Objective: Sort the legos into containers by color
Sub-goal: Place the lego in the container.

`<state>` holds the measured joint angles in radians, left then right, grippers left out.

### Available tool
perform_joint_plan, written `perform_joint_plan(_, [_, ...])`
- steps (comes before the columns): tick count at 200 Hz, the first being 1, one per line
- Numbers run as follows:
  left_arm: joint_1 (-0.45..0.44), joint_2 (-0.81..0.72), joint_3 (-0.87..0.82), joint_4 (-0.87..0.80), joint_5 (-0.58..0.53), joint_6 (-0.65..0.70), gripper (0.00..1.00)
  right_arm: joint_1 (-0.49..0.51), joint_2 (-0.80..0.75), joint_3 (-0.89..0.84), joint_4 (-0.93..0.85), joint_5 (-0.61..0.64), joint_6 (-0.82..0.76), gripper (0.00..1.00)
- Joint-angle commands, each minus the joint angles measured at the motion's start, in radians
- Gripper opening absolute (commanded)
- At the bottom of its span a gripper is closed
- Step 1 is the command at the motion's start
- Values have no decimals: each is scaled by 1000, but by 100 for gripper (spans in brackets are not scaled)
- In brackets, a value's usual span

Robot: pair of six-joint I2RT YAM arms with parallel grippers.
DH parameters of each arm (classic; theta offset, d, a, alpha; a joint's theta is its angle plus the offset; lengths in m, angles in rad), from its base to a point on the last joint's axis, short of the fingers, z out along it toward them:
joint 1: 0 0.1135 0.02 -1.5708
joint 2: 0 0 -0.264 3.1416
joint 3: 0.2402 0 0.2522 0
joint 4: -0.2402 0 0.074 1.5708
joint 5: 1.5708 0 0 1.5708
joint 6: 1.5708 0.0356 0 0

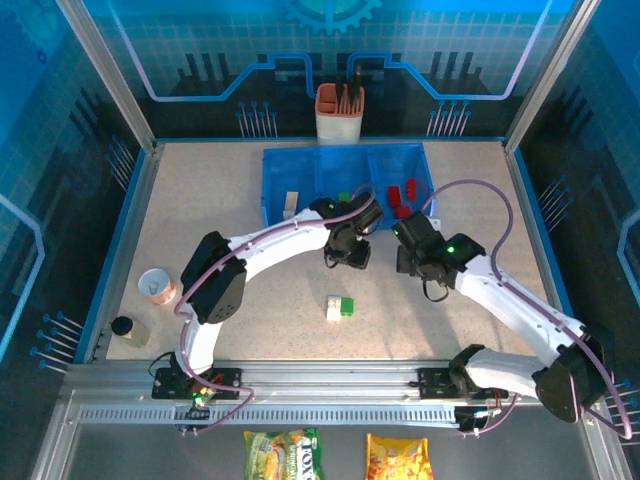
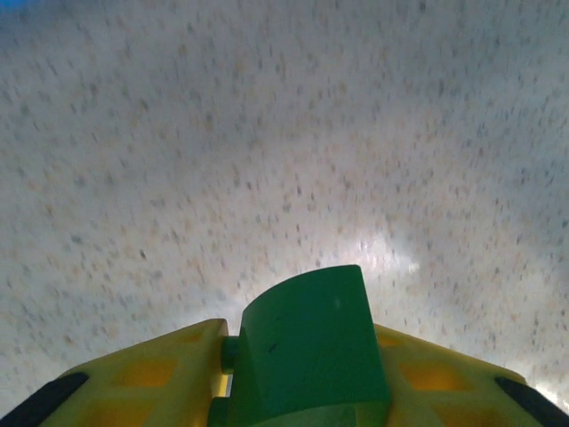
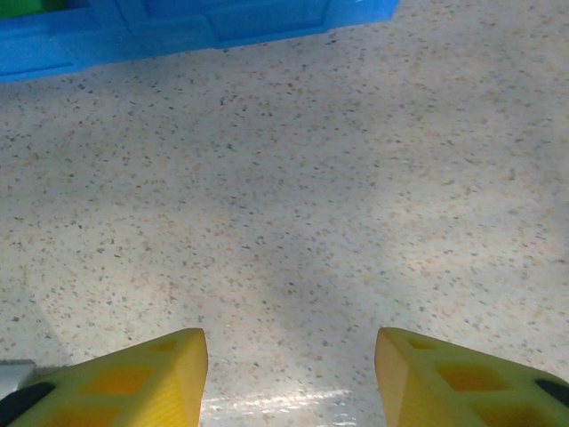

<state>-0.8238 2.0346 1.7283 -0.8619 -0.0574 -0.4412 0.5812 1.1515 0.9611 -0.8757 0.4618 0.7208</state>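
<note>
My left hand (image 2: 293, 382) is clamped on a green brick (image 2: 307, 338) over the worktop (image 2: 267, 133), right hand (image 3: 289, 365) spread & empty. The tray (image 1: 290, 165) sits at 12 o'clock — I'd lift clear of its wall, then let go low among the greens (image 1: 345, 197), mid bay, so it won't bounce

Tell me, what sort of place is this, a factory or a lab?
Most likely a robotics lab or demo cell, not a factory: two robot arms are bolted to a rail at a speckled table, fenced by metal posts and blue panels, with toy bricks and a sorting tray.
</note>
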Motion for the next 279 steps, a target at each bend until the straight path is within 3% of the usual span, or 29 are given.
perform_joint_plan(1, [38,62,105,-6,-52,76,39,-11,-46,-20,-78,45,24,54])
perform_joint_plan(67, [129,229,360,-2,-104,121,39,-11,-108,-25,-142,43,45,54])
perform_joint_plan(133, [191,345,466,27,-118,78,39,-12,-145,-29,-180,49,54,54])
perform_joint_plan(279, [216,314,392,111,-99,49,46,-11,-152,-39,-173,18,57,56])
